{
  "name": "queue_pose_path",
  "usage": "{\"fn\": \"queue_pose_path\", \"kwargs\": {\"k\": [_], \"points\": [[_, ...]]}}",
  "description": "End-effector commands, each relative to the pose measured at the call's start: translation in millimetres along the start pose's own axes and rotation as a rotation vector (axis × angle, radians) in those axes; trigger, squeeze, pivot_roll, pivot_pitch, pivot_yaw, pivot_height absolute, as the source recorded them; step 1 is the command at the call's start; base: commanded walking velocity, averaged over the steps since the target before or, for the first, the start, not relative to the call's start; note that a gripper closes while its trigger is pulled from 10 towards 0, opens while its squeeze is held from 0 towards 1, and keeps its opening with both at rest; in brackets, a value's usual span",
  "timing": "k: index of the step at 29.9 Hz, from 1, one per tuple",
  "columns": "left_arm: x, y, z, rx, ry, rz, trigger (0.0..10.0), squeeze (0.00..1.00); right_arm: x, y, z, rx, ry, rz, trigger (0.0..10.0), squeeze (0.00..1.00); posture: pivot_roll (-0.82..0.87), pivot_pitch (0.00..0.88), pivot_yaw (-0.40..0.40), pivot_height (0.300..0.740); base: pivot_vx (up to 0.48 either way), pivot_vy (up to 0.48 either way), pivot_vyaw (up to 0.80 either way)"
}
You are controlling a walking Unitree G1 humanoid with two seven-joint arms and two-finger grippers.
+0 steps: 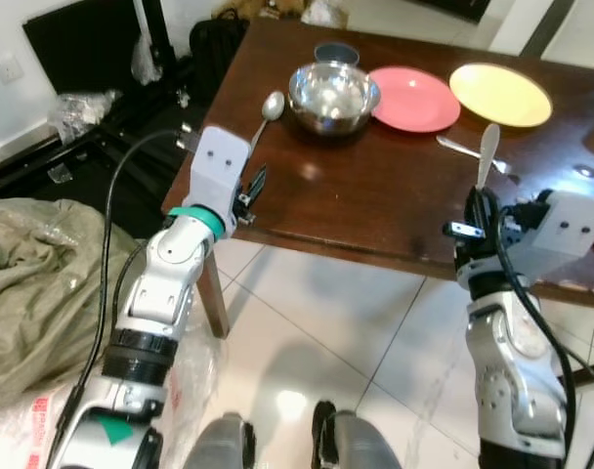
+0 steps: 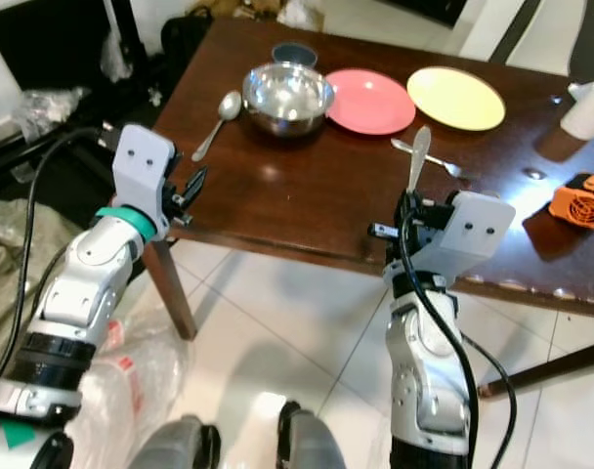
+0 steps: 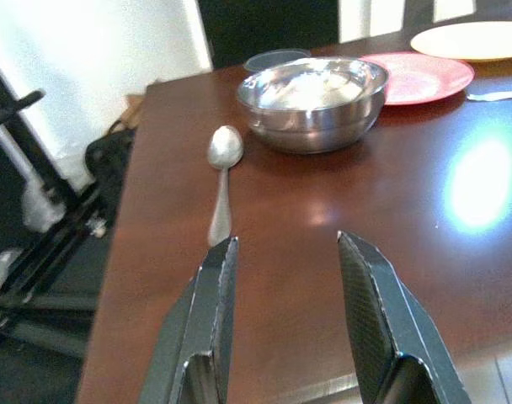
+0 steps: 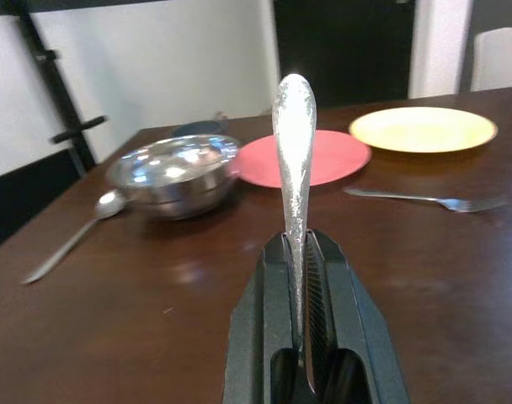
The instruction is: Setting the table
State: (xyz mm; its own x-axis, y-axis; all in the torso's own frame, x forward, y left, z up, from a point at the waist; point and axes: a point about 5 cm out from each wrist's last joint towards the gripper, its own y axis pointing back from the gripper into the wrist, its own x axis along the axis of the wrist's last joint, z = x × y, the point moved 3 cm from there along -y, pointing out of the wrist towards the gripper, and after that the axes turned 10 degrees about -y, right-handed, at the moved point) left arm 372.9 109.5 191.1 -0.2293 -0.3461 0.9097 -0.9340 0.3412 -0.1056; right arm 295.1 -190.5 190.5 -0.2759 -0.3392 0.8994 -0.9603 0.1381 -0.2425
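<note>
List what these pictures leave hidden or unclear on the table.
- Utensil in the right end effector: its working end sits hidden between the closed fingers, right wrist view, so its type is unclear.
- Dark container: mostly hidden behind the steel bowl, left eye view.
- Orange object: cut by the frame edge, right eye view.

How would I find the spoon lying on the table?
Look at the brown table, at the robot's left end. A shiny steel bowl sits there, and the spoon lies just left of it. The fork lies by the pink plate instead.
</note>
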Motion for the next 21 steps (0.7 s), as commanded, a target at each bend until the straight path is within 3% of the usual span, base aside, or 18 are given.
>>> {"fn": "queue_pose_path", "kwargs": {"k": [1, 5, 16, 21], "points": [[-1.8, 0.3, 4.2, -0.011, 0.004, -0.005, 10.0, 0.0, -2.2, 0.9, 3.2, -0.013, -0.009, -0.009, 10.0, 0.0, 0.04, 0.049, 0.033, 0.74, -0.274, 0.0, 0.0], [-1.6, 0.0, 4.0, -0.012, 0.003, -0.004, 10.0, 0.0, -2.4, 0.9, 3.1, -0.016, -0.017, -0.007, 10.0, 0.0, 0.04, 0.049, 0.034, 0.74, -0.255, 0.0, 0.0], [-1.3, -0.2, 4.4, -0.014, 0.003, -0.002, 10.0, 0.0, -2.2, 0.5, 3.4, -0.018, -0.029, -0.006, 10.0, 0.0, 0.04, 0.047, 0.036, 0.74, 0.0, 0.0, 0.0], [-1.1, -0.4, 5.4, -0.019, 0.002, -0.002, 10.0, 0.0, -0.4, 0.2, 4.4, -0.029, -0.083, 0.001, 10.0, 0.0, 0.04, 0.046, 0.037, 0.74, 0.0, 0.0, 0.0]]}}
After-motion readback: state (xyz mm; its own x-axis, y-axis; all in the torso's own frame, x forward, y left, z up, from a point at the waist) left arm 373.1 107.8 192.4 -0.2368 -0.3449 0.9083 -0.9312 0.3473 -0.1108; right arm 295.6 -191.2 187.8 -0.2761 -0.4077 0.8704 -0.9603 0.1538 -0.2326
